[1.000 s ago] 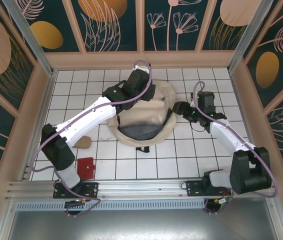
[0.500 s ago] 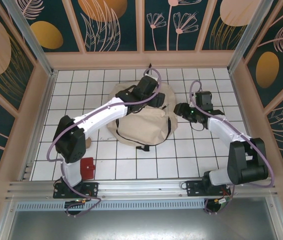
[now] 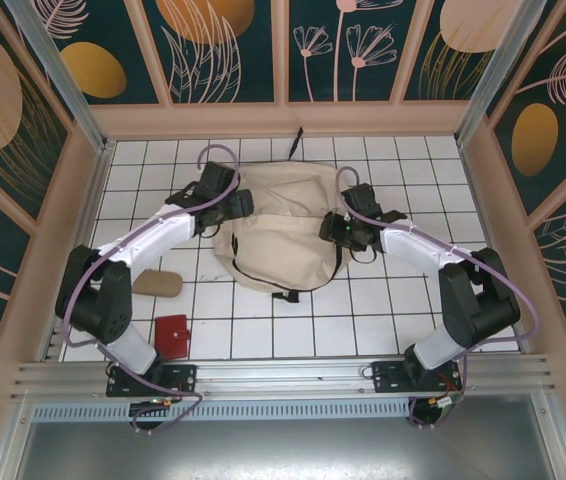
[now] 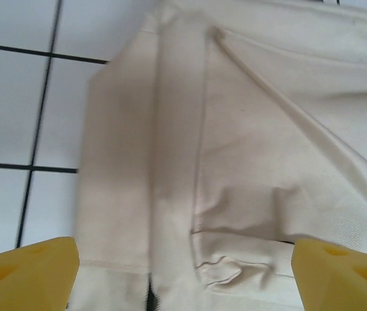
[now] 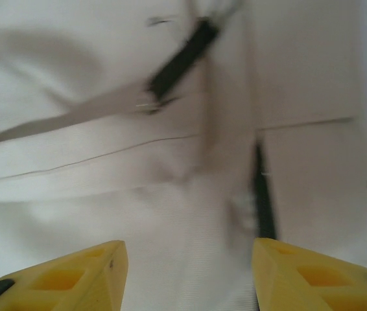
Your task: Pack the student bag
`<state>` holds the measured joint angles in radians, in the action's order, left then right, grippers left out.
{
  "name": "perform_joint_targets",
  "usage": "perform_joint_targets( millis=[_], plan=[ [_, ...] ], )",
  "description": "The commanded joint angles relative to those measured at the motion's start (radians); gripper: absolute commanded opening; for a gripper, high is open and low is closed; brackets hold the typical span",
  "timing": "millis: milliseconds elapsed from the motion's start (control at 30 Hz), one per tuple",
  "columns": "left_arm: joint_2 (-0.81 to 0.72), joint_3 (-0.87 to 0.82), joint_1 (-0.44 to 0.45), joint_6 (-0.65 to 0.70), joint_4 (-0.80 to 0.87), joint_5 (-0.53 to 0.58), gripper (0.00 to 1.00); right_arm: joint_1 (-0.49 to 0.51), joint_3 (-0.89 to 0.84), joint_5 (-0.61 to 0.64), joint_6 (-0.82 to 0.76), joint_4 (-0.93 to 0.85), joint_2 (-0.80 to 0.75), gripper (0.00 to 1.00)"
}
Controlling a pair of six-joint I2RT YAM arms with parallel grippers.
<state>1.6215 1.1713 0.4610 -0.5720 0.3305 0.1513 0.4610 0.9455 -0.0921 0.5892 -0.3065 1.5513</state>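
The work surface is a white tiled tabletop (image 3: 263,335) crossed by thin dark grid lines, which also show at the left of the left wrist view. A pale wooden border (image 3: 283,118) runs round it on three sides. Above the border rise wall panels (image 3: 228,50) in dark teal, printed with cream leaf and flower outlines and large orange and peach ovals. Slanted metal posts (image 3: 58,70) stand at the far corners. A metal rail (image 3: 283,375) spans the near edge, with a grey metal sheet (image 3: 283,450) below it. The light is even and the shadows are soft.
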Motion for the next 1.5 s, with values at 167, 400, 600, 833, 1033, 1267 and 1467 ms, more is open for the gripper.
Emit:
perform_joint_targets(
  millis=[167, 400, 600, 833, 1033, 1267, 1467],
  plan=[
    [-0.051, -0.049, -0.051, -0.047, -0.065, -0.061, 0.90, 0.000, -0.100, 0.119, 0.134, -0.081, -0.004, 0.47],
    [-0.049, -0.047, -0.064, -0.038, -0.071, -0.082, 0.94, -0.003, -0.048, 0.286, 0.110, -0.147, 0.065, 0.21],
    [-0.053, -0.048, -0.067, -0.036, -0.073, -0.105, 0.95, -0.088, 0.027, 0.405, 0.038, -0.152, 0.132, 0.12],
    [-0.039, -0.050, -0.067, -0.044, -0.089, -0.158, 0.96, -0.248, 0.189, 0.460, -0.056, -0.058, 0.236, 0.15],
    [-0.018, -0.058, -0.067, -0.044, -0.126, -0.285, 0.95, -0.255, 0.281, 0.354, -0.120, -0.098, 0.194, 0.34],
    [0.013, -0.105, -0.065, -0.128, -0.194, -0.396, 0.89, -0.138, 0.225, 0.123, -0.184, -0.166, 0.019, 0.45],
    [0.049, -0.156, -0.065, -0.217, -0.263, -0.416, 0.82, 0.137, 0.239, 0.067, -0.182, -0.230, 0.031, 0.47]
  ],
)
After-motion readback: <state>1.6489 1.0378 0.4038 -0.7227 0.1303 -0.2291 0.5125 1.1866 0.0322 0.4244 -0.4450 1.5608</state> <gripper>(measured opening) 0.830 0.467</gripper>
